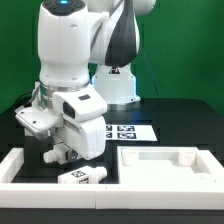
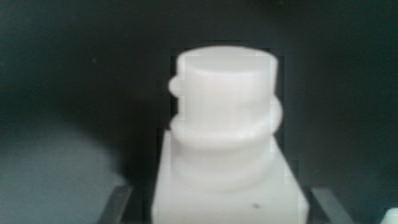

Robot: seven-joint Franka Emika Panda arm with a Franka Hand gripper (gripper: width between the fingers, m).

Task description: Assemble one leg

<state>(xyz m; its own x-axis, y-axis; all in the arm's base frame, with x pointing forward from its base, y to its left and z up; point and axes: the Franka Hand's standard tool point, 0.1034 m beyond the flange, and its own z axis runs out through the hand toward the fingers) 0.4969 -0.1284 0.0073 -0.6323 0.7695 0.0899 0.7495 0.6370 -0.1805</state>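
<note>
In the wrist view a white stubby leg [image 2: 224,110] fills the middle of the picture, standing out from between my dark fingers [image 2: 125,205]. My gripper [image 2: 226,208] is closing on its wide lower part. In the exterior view my gripper [image 1: 57,154] hangs low over the black table at the exterior view's left, and the round end of the leg between my fingers sticks out below the hand. A second leg [image 1: 82,176] with square black-and-white tags lies on the table just in front of the gripper. The large flat white panel [image 1: 168,170] with raised corners lies to the exterior view's right.
The marker board [image 1: 128,130] lies flat behind the panel, near the arm's base [image 1: 118,88]. Long white border rails run along the exterior view's left [image 1: 18,166] and along the front [image 1: 110,196]. The backdrop is green.
</note>
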